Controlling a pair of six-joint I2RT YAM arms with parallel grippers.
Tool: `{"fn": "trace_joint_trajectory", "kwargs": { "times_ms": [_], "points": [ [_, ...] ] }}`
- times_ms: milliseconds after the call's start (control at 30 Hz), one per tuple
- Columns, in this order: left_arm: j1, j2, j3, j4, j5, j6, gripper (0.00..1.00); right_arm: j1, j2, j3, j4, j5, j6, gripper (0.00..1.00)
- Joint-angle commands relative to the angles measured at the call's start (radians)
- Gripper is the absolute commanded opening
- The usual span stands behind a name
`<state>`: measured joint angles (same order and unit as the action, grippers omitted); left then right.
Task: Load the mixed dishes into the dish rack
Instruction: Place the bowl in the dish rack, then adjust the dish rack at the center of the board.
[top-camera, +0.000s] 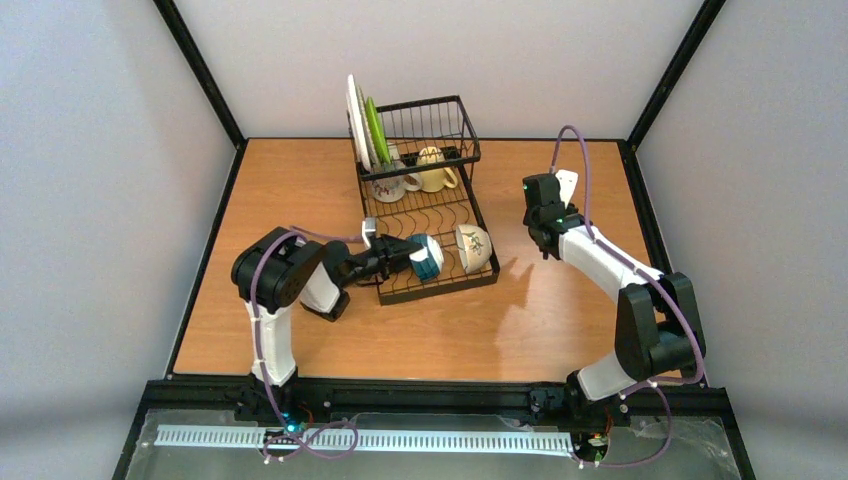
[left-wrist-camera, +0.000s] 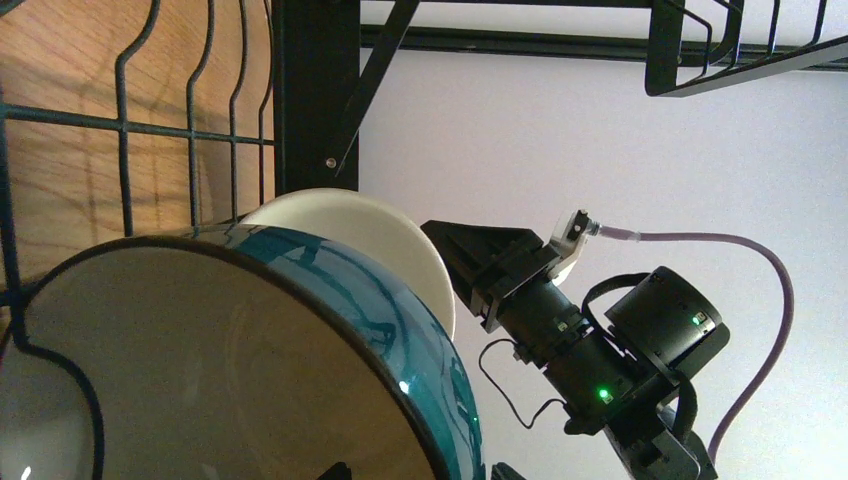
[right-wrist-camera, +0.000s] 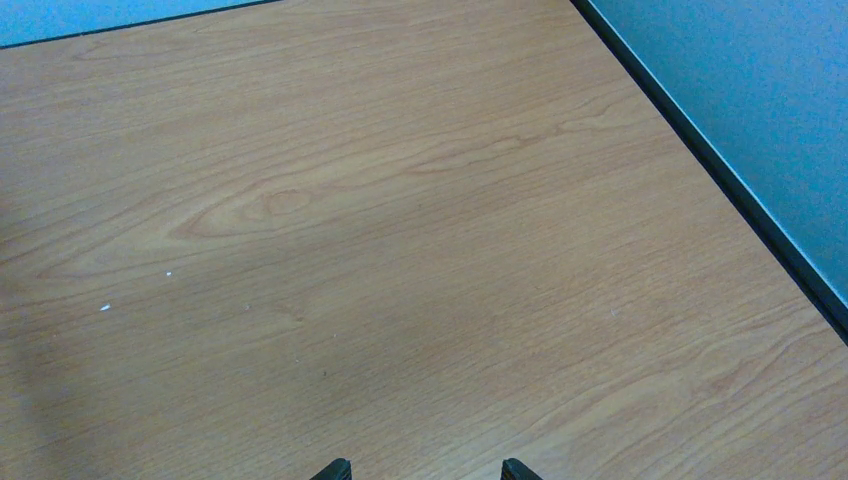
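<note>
The black wire dish rack (top-camera: 446, 283) stands mid-table. A white plate (top-camera: 354, 118) and a lime-green plate (top-camera: 376, 131) stand upright at its back left, with two pale mugs (top-camera: 394, 186) (top-camera: 436, 170) beside them. On the flat front tray a teal bowl (top-camera: 428, 257) (left-wrist-camera: 300, 330) lies on its side, next to a white floral bowl (top-camera: 473, 247) (left-wrist-camera: 385, 225). My left gripper (top-camera: 406, 256) (left-wrist-camera: 415, 472) is open, its tips either side of the teal bowl's rim. My right gripper (top-camera: 547, 238) (right-wrist-camera: 425, 470) is open and empty over bare table right of the rack.
The wooden table (top-camera: 560, 320) has a black raised border (right-wrist-camera: 720, 175) close to the right gripper. Grey walls surround it. In the left wrist view the rack's wires (left-wrist-camera: 310, 90) are close by and the right arm (left-wrist-camera: 600, 345) shows beyond the bowls.
</note>
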<state>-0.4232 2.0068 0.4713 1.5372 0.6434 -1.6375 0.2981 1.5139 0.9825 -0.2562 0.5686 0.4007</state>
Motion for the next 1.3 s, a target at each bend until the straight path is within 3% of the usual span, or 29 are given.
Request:
{"fn": "trace_joint_trajectory", "kwargs": {
  "times_ms": [0, 800, 1267],
  "points": [
    [0.001, 0.040, -0.067, 0.251, -0.012, -0.072, 0.78, 0.012, 0.001, 0.025, -0.010, 0.021, -0.002, 0.87],
    [0.002, -0.223, -0.111, 0.018, -0.051, 0.031, 0.82, 0.022, -0.061, 0.028, -0.033, 0.011, -0.006, 0.87],
    [0.001, -0.332, -0.092, -0.251, -0.043, 0.156, 0.82, 0.022, -0.059, 0.024, -0.025, 0.009, -0.007, 0.87]
  ]
}}
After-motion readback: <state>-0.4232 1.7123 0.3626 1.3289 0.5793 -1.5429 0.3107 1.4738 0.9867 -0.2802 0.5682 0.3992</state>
